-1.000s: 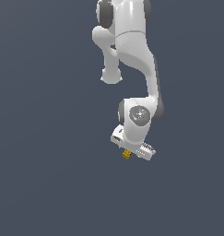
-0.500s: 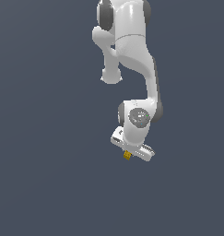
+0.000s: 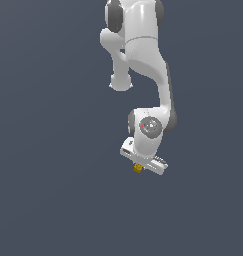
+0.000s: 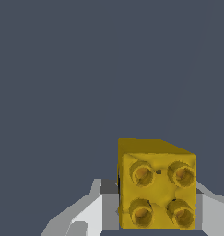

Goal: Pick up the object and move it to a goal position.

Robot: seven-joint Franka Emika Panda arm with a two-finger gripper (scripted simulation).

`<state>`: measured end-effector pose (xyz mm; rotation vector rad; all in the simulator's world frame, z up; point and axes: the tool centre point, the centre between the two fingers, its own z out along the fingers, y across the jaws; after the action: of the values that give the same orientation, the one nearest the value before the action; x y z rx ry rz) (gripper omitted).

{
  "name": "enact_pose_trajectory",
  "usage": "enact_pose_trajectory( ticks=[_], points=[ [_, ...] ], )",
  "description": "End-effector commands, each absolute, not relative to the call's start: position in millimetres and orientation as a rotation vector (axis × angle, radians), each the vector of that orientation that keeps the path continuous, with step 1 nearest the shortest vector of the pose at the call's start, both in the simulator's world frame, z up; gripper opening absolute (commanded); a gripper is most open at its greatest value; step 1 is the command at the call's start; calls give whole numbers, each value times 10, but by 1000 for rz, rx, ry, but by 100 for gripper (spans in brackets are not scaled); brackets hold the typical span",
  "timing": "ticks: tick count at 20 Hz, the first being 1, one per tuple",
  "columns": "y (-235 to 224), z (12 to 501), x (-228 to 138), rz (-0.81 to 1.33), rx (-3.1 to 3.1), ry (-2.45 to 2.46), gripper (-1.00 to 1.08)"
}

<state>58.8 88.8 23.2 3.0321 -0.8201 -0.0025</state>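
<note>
The object is a tiny yellow-gold cube (image 3: 138,168) with round studs on one face. In the exterior view it sits just under my white gripper (image 3: 139,167), at the lower end of the arm. In the wrist view the cube (image 4: 155,186) fills the space between my two white fingers (image 4: 83,214), with four studs facing the camera. The fingers stand against its two sides. The gripper is shut on the cube. Nothing shows under the cube but flat dark grey.
The white arm (image 3: 143,60) reaches down from the top of the exterior view. All around it is a plain dark grey-blue background with no other objects or edges to see.
The arm and the cube have barely moved over the last second; the cube stays in the gripper.
</note>
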Motion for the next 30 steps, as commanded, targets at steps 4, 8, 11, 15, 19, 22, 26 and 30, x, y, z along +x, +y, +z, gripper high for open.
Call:
enact_pose_trajectory(
  ticks=[4,8,11,15,19,22,26,30],
  points=[
    [798,370,569,-1,3032,-821,-100],
    [662,569,535,-1,3033,-821,-100],
    [520,777,499,-1,3033,-821,-100],
    [270,1144,438,-1,3033,-822,-100],
    [-9,1557,372,-1,3034,-822,-100],
    [-216,1866,325,-1,3034,-822,-100],
    [-494,2278,265,-1,3034,-823,-100],
    [-763,2679,214,-1,3034,-823,-100]
  ],
)
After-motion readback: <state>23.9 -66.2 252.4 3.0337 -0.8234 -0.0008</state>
